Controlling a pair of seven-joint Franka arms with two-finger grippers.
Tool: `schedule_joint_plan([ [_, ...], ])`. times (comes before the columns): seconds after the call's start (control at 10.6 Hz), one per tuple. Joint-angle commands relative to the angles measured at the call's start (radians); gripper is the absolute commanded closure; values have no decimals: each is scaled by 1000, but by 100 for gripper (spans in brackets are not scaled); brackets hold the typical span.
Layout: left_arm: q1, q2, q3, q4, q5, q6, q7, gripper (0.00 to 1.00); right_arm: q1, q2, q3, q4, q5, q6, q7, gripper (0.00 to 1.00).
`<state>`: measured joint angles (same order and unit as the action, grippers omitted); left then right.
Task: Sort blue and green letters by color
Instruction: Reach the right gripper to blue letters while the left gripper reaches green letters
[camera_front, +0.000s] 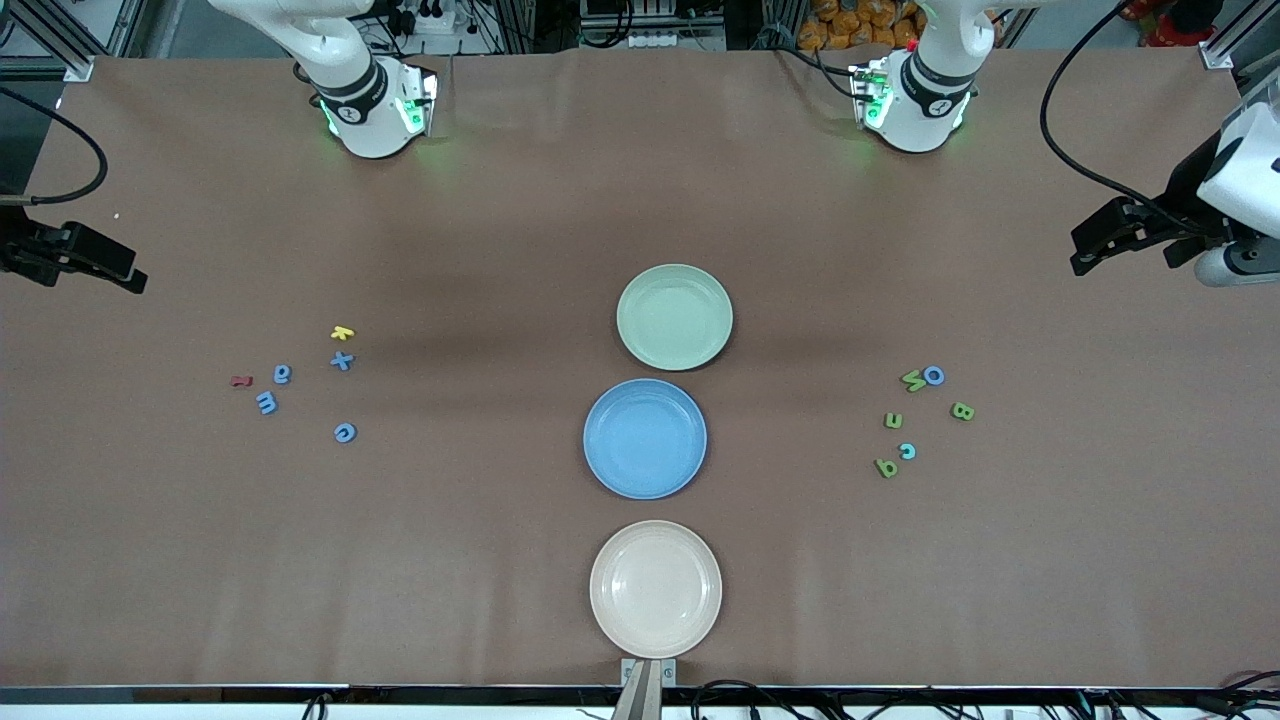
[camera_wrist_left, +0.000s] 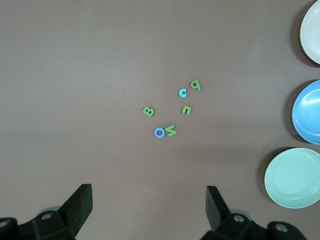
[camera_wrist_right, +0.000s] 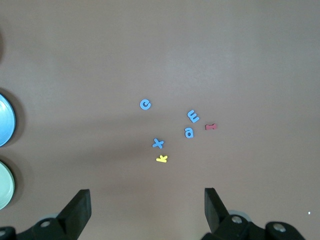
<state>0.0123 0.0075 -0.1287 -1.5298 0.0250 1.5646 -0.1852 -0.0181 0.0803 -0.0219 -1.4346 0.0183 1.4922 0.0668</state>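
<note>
Several blue letters (camera_front: 282, 374) lie scattered toward the right arm's end of the table, and also show in the right wrist view (camera_wrist_right: 189, 132). Toward the left arm's end lie several green letters (camera_front: 962, 411) mixed with a blue O (camera_front: 934, 375) and a cyan c (camera_front: 907, 451); the left wrist view shows the same green letters (camera_wrist_left: 148, 111). My left gripper (camera_wrist_left: 149, 200) hangs open and empty above that group. High over the blue group, my right gripper (camera_wrist_right: 147, 200) is open too, holding nothing.
Three empty plates stand in a row mid-table: green (camera_front: 675, 316) nearest the robots, blue (camera_front: 645, 438) in the middle, beige (camera_front: 655, 588) nearest the front camera. A yellow letter (camera_front: 342, 332) and a red letter (camera_front: 241, 381) lie among the blue ones.
</note>
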Motion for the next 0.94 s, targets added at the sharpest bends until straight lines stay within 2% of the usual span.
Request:
schedule_joint_plan([
  [0.0, -5, 8, 6, 27, -16, -24, 21, 0, -2, -2, -3, 8, 15, -3, -15, 0],
  [0.28, -2, 25, 6, 25, -19, -23, 56, 0, -2, -2, -3, 8, 15, -3, -15, 0],
  [0.47, -8, 66, 4, 4, -14, 38, 58, 0, -2, 1, -3, 6, 17, 10, -4, 0],
  [0.56, -12, 87, 4, -34, -13, 104, 58, 0, -6, 4, -3, 2, 20, 23, 1, 0],
  [0.85, -3, 83, 4, -260, -7, 372, 84, 0, -8, 54, -3, -12, 20, 48, 55, 0],
])
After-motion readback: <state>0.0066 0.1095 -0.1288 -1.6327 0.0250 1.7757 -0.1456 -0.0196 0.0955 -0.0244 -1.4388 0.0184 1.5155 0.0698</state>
